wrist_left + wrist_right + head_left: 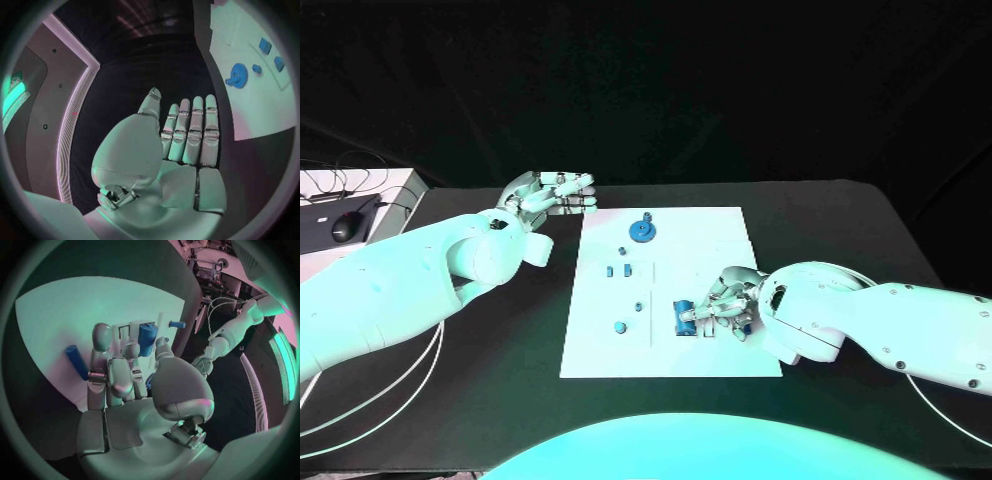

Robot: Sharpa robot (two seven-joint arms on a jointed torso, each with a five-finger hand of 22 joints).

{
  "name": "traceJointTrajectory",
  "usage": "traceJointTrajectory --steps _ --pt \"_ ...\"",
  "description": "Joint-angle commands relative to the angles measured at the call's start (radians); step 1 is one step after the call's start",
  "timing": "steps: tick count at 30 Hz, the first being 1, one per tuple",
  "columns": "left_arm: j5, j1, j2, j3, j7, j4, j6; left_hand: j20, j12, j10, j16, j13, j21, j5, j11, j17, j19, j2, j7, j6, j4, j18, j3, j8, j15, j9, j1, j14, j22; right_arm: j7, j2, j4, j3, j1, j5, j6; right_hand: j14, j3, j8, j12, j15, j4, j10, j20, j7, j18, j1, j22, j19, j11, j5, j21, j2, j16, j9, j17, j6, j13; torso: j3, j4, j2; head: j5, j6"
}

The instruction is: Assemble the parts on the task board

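The task board (671, 295) lies flat in the middle of the black tabletop (848, 220), and the assembly looks to be at an early stage. A blue gear (642, 230) sits near the board's far edge and appears already seated there, though I cannot tell how firmly. Nearer the board's middle, two small blue blocks (619, 270) lie close together with a smaller blue piece (638, 306) just beyond them toward the near edge. A round blue piece (622, 326) rests close to the board's near-left corner. These small parts seem loose and not yet placed.

The right hand (727, 305) is over the board's near-right area. In the right wrist view its fingers (119, 375) are opening, empty, beside a blue cylinder (147, 339) lying on the board, while a second blue cylinder (77, 361) lies on the board just beside that hand. So no peg is in hand.

The left hand (548, 193) hangs off the board, beyond its far-left corner, fingers straight and holding nothing.

Most of the work remains ahead.
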Motion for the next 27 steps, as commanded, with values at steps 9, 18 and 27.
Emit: traceJointTrajectory --steps 9,18,27 --pt "0.003 -0.001 -0.002 0.0 0.005 0.0 0.016 0.003 -0.004 -0.001 0.003 0.0 0.001 0.0 0.006 0.001 -0.004 0.006 0.001 -0.001 0.0 -0.005 0.007 -0.001 -0.001 -0.001 -0.005 -0.004 0.0 0.087 -0.051 0.042 0.001 -0.001 0.003 -0.009 0.001 0.073 0.045 0.025 -0.006 -0.072 0.013 -0.009 -0.01 -0.017 0.056 0.007 0.038 -0.011 0.062 0.021 -0.034 -0.001 0.032 0.006 0.009 0.015 0.0005 -0.0005 0.0 0.004 0.001" --pt "0.003 -0.001 -0.002 0.0 0.004 0.001 0.016 0.003 -0.004 -0.001 0.003 0.0 0.001 0.0 0.006 0.001 -0.004 0.006 0.001 -0.001 0.0 -0.005 0.007 -0.001 -0.001 -0.001 -0.005 -0.004 0.0 0.091 -0.064 0.049 0.001 -0.002 -0.003 0.016 0.002 0.084 0.069 0.031 -0.01 -0.084 0.017 -0.012 -0.016 -0.02 0.071 0.011 0.039 -0.015 0.076 0.032 -0.038 0.001 0.042 0.011 0.01 0.019 -0.0002 0.0 0.001 0.005 -0.001" --pt "0.003 -0.001 -0.002 0.0 0.004 0.0 0.016 0.003 -0.004 -0.001 0.003 0.0 0.001 0.0 0.006 0.001 -0.004 0.006 0.001 -0.001 0.0 -0.005 0.007 -0.001 -0.001 -0.001 -0.005 -0.004 0.0 0.078 -0.052 0.048 0.001 -0.011 -0.025 0.032 0.002 0.104 0.083 0.036 -0.013 -0.105 0.023 -0.015 -0.022 -0.023 0.099 0.012 0.04 -0.02 0.085 0.037 -0.044 0.0 0.045 0.012 0.014 0.023 -0.0011 0.0008 0.001 0.005 -0.003"
